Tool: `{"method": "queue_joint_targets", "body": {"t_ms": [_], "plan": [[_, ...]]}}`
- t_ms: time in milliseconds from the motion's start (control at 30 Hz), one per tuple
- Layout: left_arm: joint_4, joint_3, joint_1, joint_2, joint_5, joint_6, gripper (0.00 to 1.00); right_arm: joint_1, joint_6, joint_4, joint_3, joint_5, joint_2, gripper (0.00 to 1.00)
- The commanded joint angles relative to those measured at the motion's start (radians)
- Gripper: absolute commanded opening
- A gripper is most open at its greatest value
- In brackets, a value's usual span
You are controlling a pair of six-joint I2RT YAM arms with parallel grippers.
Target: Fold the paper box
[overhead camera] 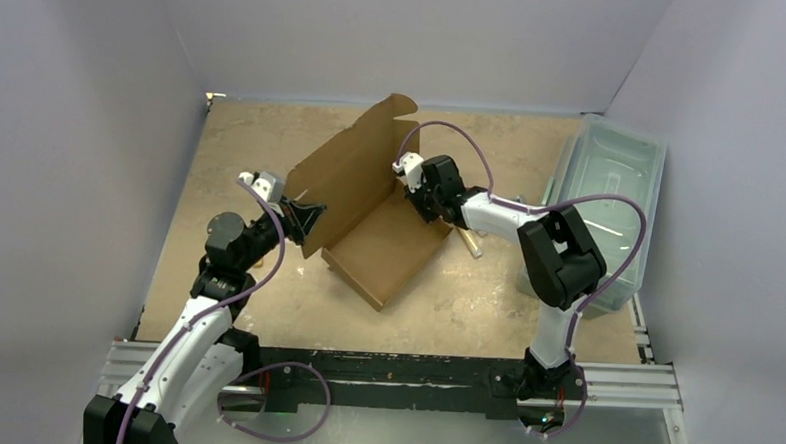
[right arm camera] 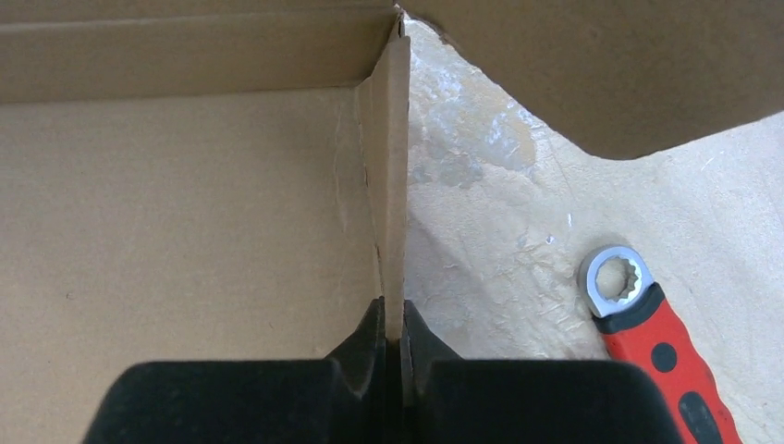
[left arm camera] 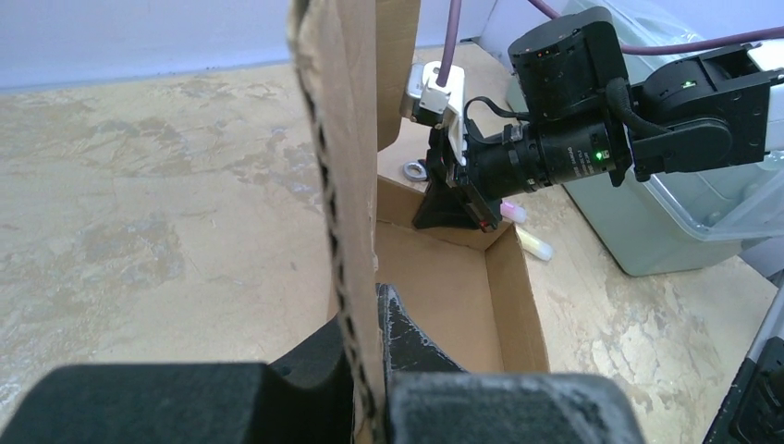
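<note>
Top view: paper box (overhead camera: 388, 250) is sitting mid-table (overhead camera: 242, 145). Its shallow tray is lying flat w/ one corner pointing to 6 o'clock. The big lid panel is standing upright along the tray's 10 o'clock side, w/ its rounded tab at 12.

L jaws: coming in from 9 o'clock of the box and pressing together on the edge of the upright lid panel. In my L wrist view the corrugated edge (left arm camera: 342, 213) is running straight up from between the fingertips (left arm camera: 411, 338).

R jaws: reaching in from 3 o'clock and pinching the thin standing side wall (right arm camera: 396, 185) at the tray's 1 o'clock corner, pads tight on the card. Tray floor is lying at 9 o'clock of that wall, bare table at 3.

Wrench (right arm camera: 647, 324), red grip w/ steel ring end, is lying on the table outside the box, near my R jaws but apart from the box.

Plastic bin (overhead camera: 611, 181) is sitting at 3 o'clock on the table edge, apart from the box.
</note>
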State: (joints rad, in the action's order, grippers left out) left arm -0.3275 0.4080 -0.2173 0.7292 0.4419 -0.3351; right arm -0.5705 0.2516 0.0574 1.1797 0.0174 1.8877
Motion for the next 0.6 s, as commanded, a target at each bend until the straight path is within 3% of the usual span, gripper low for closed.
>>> {"method": "queue_joint_targets", "body": {"t_ms": [0, 67, 133, 200, 567], "plan": [[-0.052, 0.040, -0.004, -0.012, 0.022, 0.010, 0.00, -0.011, 0.000, -0.022, 0.032, -0.033, 0.005, 0.00], [-0.048, 0.040, -0.004, -0.019, 0.020, 0.013, 0.00, -0.008, 0.016, -0.001, 0.036, 0.003, 0.002, 0.04], [-0.039, 0.040, -0.004, -0.026, 0.015, 0.018, 0.00, 0.001, 0.032, 0.017, 0.031, 0.049, -0.021, 0.36], [-0.031, 0.041, -0.004, -0.034, 0.007, 0.024, 0.00, 0.013, 0.049, 0.019, 0.014, 0.063, -0.051, 0.53], [-0.004, 0.045, -0.004, -0.053, -0.029, 0.049, 0.00, 0.053, 0.193, 0.108, -0.047, 0.120, -0.148, 0.64]]}}
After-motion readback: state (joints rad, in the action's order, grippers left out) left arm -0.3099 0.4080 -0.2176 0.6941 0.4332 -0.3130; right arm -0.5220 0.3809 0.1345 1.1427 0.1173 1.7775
